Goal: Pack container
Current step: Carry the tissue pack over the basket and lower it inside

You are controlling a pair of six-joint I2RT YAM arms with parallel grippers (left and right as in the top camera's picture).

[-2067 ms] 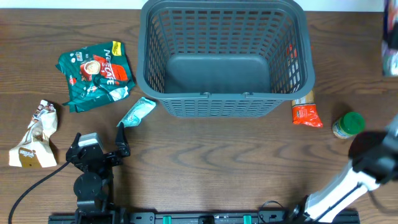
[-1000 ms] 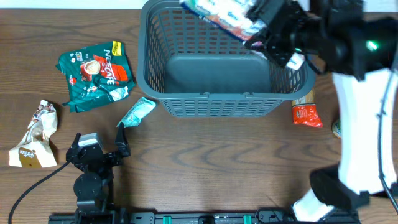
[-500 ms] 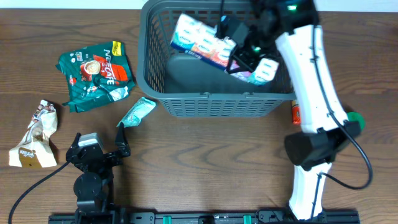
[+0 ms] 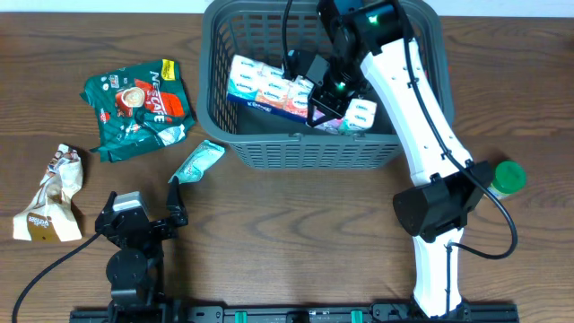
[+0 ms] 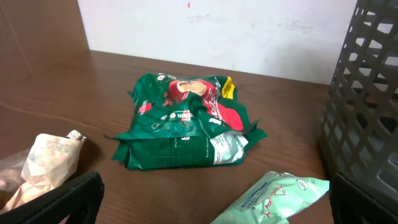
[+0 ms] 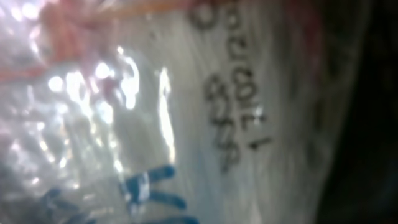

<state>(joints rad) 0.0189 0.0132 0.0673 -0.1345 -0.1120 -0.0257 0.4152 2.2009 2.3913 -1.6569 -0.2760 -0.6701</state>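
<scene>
The container (image 4: 296,151) is a large dark grey lattice basket at the back middle of the table; its wall also shows at the right of the left wrist view (image 5: 367,93). My right gripper (image 4: 325,97) reaches down inside it, shut on a white and blue plastic-wrapped tissue pack (image 4: 269,88) that lies low in the basket. The pack's shiny wrap (image 6: 155,124) fills the right wrist view, and the fingers are hidden there. My left gripper (image 4: 143,205) rests open and empty near the front left, its fingers at the lower corners of the left wrist view (image 5: 214,186).
A green Nescafe bag (image 4: 139,103) (image 5: 186,121) lies left of the basket. A mint green packet (image 4: 197,161) (image 5: 273,196) lies at the basket's front left corner. A beige bag (image 4: 54,197) (image 5: 46,162) sits at far left. A green-lidded jar (image 4: 507,175) stands at right.
My right arm swung in from the right with the tissue pack, carried it over the basket rim and lowered it leftward into the basket. The left arm has not moved.
</scene>
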